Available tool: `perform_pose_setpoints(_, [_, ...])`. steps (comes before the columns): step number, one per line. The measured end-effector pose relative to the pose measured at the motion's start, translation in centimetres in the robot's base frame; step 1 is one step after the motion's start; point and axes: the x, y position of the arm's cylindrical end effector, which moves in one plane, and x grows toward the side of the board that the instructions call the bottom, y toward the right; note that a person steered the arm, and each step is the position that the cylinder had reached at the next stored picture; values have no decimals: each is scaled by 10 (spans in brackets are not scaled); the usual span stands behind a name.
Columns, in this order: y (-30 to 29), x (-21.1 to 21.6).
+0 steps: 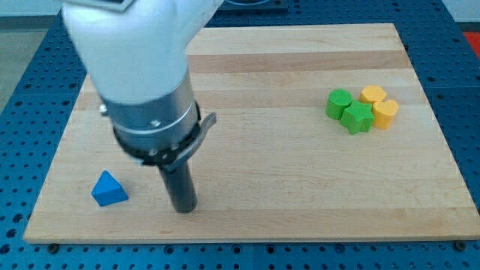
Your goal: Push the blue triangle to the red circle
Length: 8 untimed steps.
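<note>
Lining up the push, I have my tip (184, 208), a bare rod with no hand to open, just right of the blue triangle (109, 189) on the counter (262, 187); no red circle shows, so the heading is unclear.

Light was bright and even, apparently from overhead, leaving the wooden board (300, 67) pale with only short, soft shadows beside the blocks. The arm's white housing (127, 37) looked blurred and nearly washed out. Farther objects, like the green blocks (349, 111), stayed reasonably sharp.
</note>
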Motion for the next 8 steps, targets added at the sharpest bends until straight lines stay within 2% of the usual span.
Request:
perform_pose_setpoints(2, [-89,20])
perform_pose_setpoints(3, [-95,18])
perform_pose_setpoints(5, [-95,-10])
perform_pose_setpoints(8, [-98,-79])
